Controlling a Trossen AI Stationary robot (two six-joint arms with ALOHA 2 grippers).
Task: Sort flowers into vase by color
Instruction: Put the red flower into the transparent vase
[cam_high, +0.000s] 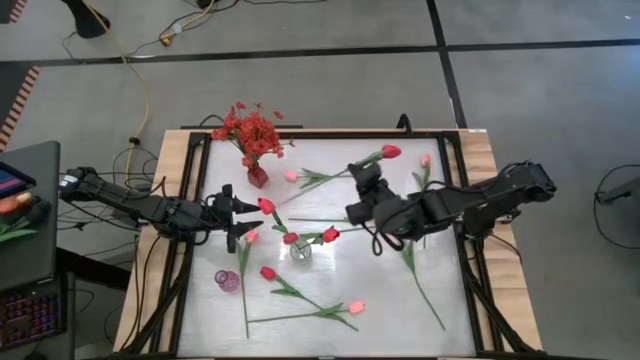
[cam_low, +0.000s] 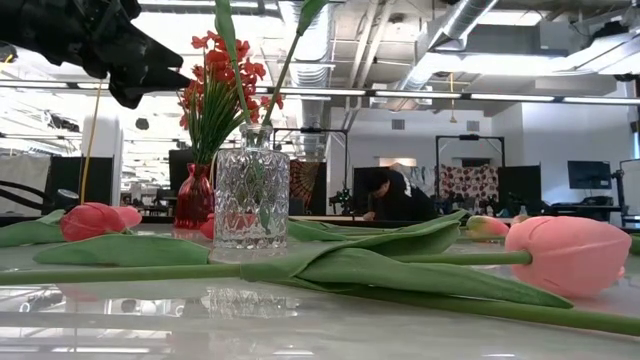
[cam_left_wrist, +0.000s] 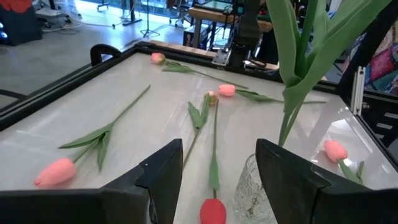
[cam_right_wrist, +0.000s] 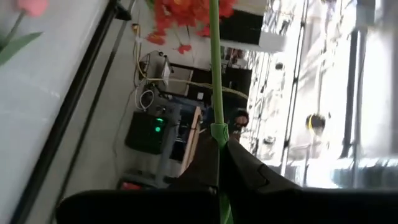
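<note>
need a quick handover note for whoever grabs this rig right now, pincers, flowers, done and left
Left pincer: open, empty, hovering just left of the clear cut-glass vase.
Right pincer: shut on a thin green flower stem, raised above mid-table.
Done: bushy red blossom spray stands in the small red vase; the clear vase holds some stems.
Left: red tulip buds and pink tulip buds lie scattered on the white tabletop; small purple vase looks empty.
</note>
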